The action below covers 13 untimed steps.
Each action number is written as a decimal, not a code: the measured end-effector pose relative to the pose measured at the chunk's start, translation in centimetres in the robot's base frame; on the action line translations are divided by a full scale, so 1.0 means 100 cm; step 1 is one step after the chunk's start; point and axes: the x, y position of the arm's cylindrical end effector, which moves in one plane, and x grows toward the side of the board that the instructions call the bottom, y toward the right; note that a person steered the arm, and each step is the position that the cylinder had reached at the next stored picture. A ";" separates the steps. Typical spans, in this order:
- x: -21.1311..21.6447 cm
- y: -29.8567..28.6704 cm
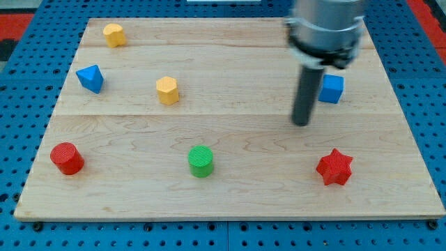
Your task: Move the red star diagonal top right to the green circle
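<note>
- My tip (300,123) is hanging over bare wood on the worktop (230,195), right of centre in the view.
- The red star (334,167) is sitting below the tip and a little to the view's right, apart from it.
- The green circle (201,161) is resting low in the middle, well to the left of the star.
- A blue cube (332,88) is peeking out just right of the rod.
- A red cylinder (67,158) is standing at the lower left.
- A blue triangular block (90,78) is lying at the upper left.
- One yellow block (114,34) is sitting near the top left edge; another yellow block (167,90) is sitting left of centre.
</note>
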 end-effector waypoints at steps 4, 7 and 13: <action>0.097 0.089; 0.121 0.042; 0.047 -0.081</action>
